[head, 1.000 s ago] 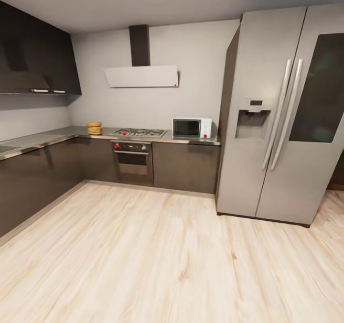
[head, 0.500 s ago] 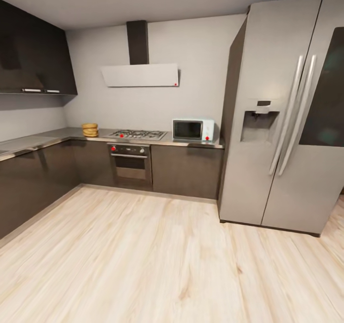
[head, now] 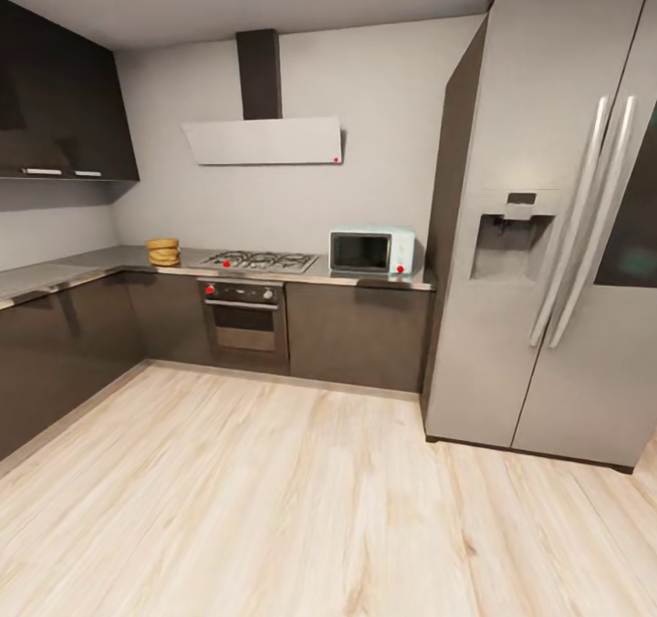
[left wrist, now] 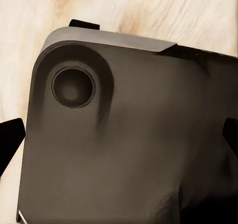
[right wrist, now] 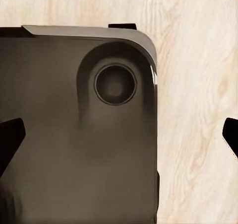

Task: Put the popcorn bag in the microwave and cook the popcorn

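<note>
Both hands [left wrist: 119, 134] [right wrist: 119, 139] are being shown with fingertips spread wide and nothing held, above the wooden floor [head: 274, 507], while the popcorn bag [head: 163, 251] is sitting untouched on the far counter [head: 100, 259], well apart from the closed microwave [head: 371, 252].

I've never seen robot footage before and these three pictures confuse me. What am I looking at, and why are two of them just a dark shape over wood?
A wheeled two-armed robot is crossing a simulated kitchen. The wide picture comes from its head camera: on the grey countertop sit a tan popcorn bag and, beyond the gas hob, a pale microwave beside the tall fridge. The other two come from cameras near each claw, pointing down at the robot's own dark base over the wooden floor. The black tips at their edges are claw fingers, spread apart and holding nothing.
</note>
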### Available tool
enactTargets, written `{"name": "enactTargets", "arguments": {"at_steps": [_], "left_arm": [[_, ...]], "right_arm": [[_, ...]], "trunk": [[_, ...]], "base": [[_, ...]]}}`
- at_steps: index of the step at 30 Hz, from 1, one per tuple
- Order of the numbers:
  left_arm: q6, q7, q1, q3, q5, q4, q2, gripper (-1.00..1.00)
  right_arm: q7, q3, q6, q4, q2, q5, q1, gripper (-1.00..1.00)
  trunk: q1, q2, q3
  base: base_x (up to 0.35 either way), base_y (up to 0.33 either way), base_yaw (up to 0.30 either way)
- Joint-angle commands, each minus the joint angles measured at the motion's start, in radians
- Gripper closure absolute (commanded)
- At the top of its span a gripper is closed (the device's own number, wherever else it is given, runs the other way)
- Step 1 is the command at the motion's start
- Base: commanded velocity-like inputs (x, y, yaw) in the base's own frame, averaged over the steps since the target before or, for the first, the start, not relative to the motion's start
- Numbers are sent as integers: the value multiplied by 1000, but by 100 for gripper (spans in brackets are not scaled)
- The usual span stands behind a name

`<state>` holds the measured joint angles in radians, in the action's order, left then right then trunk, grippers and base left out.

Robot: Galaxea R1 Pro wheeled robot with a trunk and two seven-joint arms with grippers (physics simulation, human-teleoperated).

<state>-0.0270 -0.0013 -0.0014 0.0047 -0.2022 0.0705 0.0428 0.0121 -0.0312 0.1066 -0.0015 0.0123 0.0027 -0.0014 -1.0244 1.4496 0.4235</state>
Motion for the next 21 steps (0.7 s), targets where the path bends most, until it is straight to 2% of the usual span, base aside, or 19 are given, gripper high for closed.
{"name": "enactTargets", "arguments": {"at_steps": [1,21], "left_arm": [[-2,0,0,0,-6,0,0,-100],[-2,0,0,1,-8,0,0,-100]], "right_arm": [[1,-3,3,0,0,0,0,-100],[1,-3,2,0,-2,1,0,-100]], "trunk": [[-1,0,1],[-1,0,1]], "base": [[326,0,0],[326,67,0]]}}
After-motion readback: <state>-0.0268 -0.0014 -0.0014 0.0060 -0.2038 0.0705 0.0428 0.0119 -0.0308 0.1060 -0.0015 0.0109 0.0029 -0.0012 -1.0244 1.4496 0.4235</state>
